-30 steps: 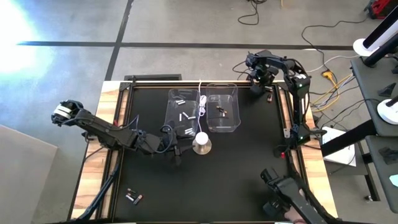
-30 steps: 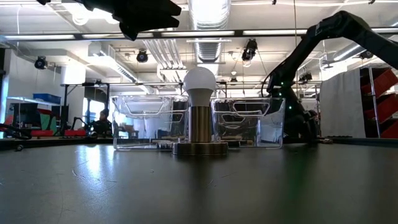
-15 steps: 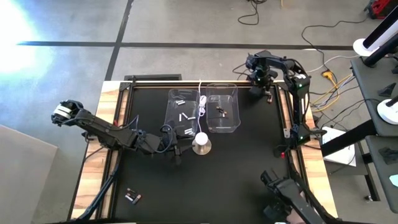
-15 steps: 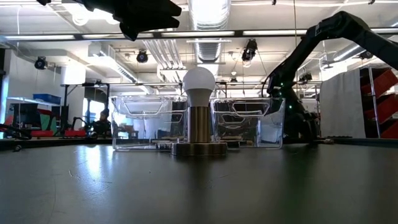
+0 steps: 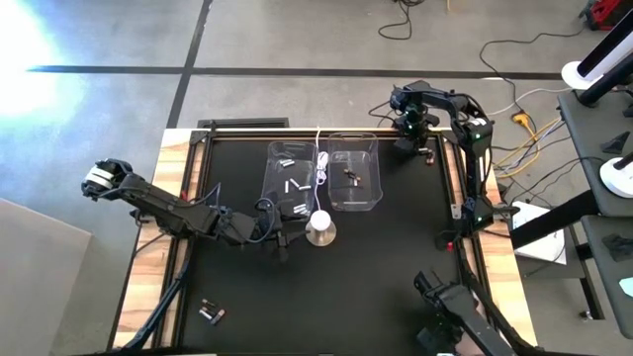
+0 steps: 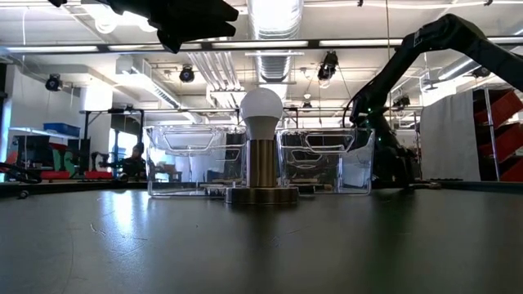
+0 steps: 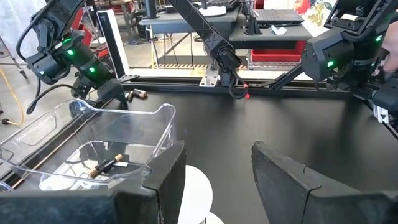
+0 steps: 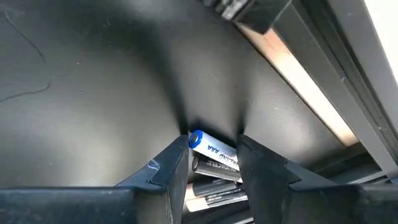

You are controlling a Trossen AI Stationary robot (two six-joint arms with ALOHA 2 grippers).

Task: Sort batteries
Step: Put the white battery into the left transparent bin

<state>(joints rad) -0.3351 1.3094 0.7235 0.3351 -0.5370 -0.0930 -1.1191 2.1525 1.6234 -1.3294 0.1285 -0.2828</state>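
Note:
My right gripper points down at the table's far right corner, open over a small heap of batteries: a white one with a blue end on top, a dark one under it. Silvery batteries lie in the left clear bin. Dark ones lie in the right clear bin. More batteries lie near the near left corner. My left gripper hangs open above the table by the lamp, with nothing between its fingers. My right gripper comes from above, slanting down, and has the white battery with the blue end between its two fingers. The battery lies across the gap, on top of the other batteries on the table. Whether the dark one below is also touched, I cannot tell.
A lamp with a round white globe on a brass base stands in front of the two bins, its white cable running to the far edge. A metal rail borders the table beside my right gripper. The mat's middle and near right lie bare.
My right gripper has tipped a little steeper over the same place at the far right corner.

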